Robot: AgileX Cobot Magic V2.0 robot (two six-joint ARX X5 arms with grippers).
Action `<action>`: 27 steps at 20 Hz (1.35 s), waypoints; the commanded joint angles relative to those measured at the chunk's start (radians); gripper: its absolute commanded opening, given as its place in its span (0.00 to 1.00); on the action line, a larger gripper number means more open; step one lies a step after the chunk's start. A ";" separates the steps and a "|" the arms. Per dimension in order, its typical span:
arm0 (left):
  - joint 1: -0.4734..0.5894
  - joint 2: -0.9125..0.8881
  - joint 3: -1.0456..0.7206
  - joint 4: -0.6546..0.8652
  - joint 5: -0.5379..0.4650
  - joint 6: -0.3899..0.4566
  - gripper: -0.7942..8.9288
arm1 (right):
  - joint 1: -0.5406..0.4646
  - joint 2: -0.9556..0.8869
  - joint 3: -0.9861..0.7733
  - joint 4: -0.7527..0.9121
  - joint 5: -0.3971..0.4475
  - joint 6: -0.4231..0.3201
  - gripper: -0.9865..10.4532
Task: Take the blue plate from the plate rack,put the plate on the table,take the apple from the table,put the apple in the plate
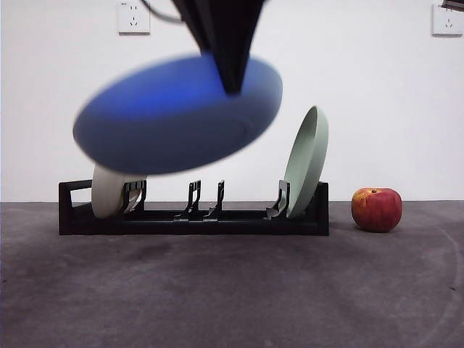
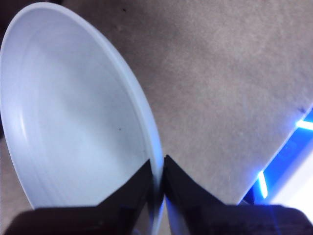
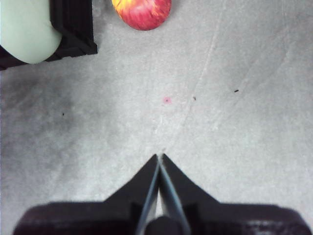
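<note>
My left gripper (image 1: 232, 85) is shut on the rim of the blue plate (image 1: 177, 114) and holds it tilted in the air above the plate rack (image 1: 193, 216); the plate looks blurred. In the left wrist view the plate (image 2: 73, 127) fills one side and its rim sits between my jaws (image 2: 157, 169). The red apple (image 1: 376, 209) rests on the table (image 1: 232, 290) to the right of the rack. In the right wrist view the apple (image 3: 142, 11) lies ahead of my right gripper (image 3: 160, 157), which is shut, empty and above bare table (image 3: 220, 122).
A cream-white plate (image 1: 110, 192) stands in the rack's left end and a pale green plate (image 1: 307, 161) leans in its right end; the green plate (image 3: 27, 34) also shows in the right wrist view. A white wall with two sockets stands behind.
</note>
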 commanded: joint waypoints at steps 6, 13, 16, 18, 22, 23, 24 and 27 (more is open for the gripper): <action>-0.037 -0.002 -0.238 0.220 0.070 -0.033 0.07 | 0.001 0.005 0.003 0.038 0.005 -0.010 0.09; -0.045 0.003 -0.276 0.242 0.076 -0.059 0.07 | 0.001 0.005 0.003 0.037 0.004 -0.025 0.09; -0.045 0.018 -0.276 0.244 0.076 -0.059 0.07 | 0.001 0.005 0.003 0.030 0.004 -0.032 0.09; -0.045 0.046 -0.277 0.244 0.077 -0.059 0.07 | 0.001 0.005 0.003 0.024 0.004 -0.033 0.09; -0.050 0.121 -0.277 0.239 0.088 -0.059 0.07 | 0.001 0.005 0.003 0.008 0.004 -0.037 0.09; -0.050 0.134 -0.276 0.239 0.100 -0.060 0.08 | 0.001 0.005 0.003 0.007 0.004 -0.037 0.09; -0.050 0.145 -0.277 0.236 0.117 -0.064 0.08 | 0.001 0.005 0.003 0.005 0.004 -0.040 0.09; -0.050 0.158 -0.277 0.241 0.129 -0.092 0.10 | 0.001 0.005 0.003 -0.008 0.004 -0.048 0.09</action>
